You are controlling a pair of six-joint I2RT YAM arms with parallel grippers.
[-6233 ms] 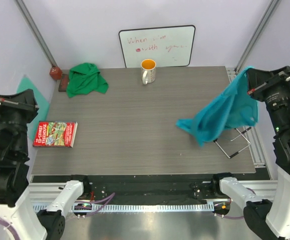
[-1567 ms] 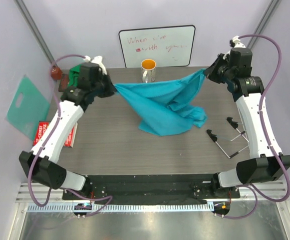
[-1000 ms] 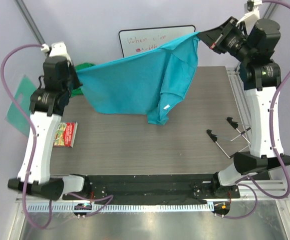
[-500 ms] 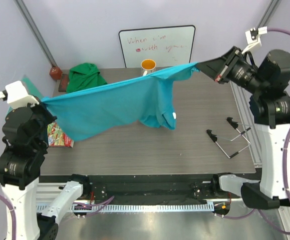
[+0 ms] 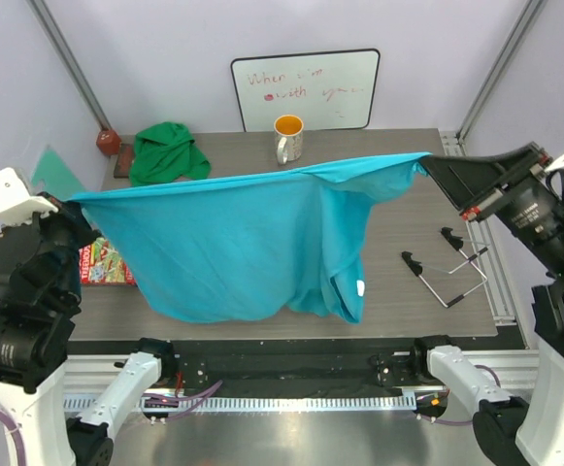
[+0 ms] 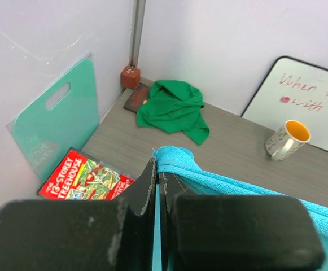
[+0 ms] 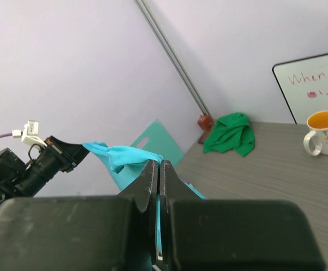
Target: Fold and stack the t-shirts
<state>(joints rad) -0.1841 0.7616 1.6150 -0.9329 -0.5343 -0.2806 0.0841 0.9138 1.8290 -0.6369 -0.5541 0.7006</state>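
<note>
Mia: Left gripper [image 5: 72, 202] and right gripper [image 5: 425, 161]: what have they got?

Tom: Each is pinched shut on a top corner of the turquoise t-shirt [image 5: 233, 243]. It hangs spread between them like a curtain over the near half of the table [image 5: 398, 316]. I can't tell whether its hem touches the wood.

Mia: How should it go down?

Tom: I'd hold the top edge taut and level, let the hem settle first, then lay the cloth flat away from it. The right side hangs doubled over itself, with a small white tag [image 5: 359, 287] showing, so that part will likely need smoothing. Watch the mug [image 5: 287, 138] behind.

Mia: Anything readable?

Tom: The red book [image 6: 83, 178] by the left edge says "13-Storey Treehouse". Farther back, left of the mug, the green t-shirt [image 5: 168, 152] lies crumpled. The whiteboard [image 5: 306, 89] has red scrawl: "When", "with", the rest unclear.
</note>
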